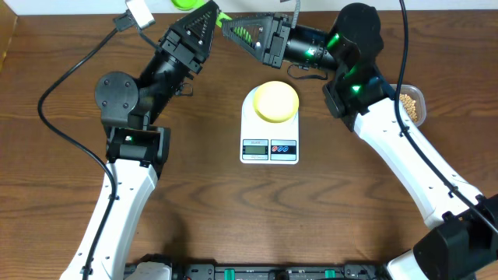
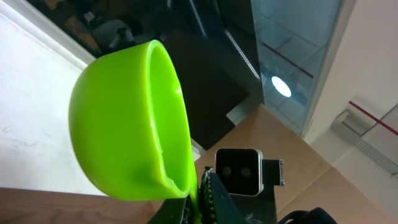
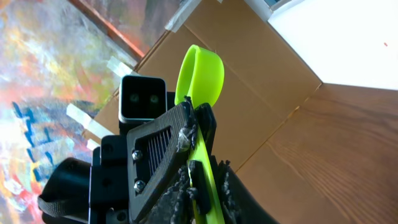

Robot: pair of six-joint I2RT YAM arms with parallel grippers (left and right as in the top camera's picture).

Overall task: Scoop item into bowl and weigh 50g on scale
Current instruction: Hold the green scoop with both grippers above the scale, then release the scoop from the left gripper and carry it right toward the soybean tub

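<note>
One scoop [image 2: 130, 149] in left pincer [image 1: 212, 19]; bowl [image 1: 276, 101] on scale [image 1: 269, 148], well apart

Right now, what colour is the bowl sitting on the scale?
Pale yellow. The bowl on the white scale shows best in the overhead view.

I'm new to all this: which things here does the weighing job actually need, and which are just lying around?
Part of the job:
beans in the clear container; green scoop; yellow bowl; white scale.

Just lying about:
cardboard beyond the table.
</note>
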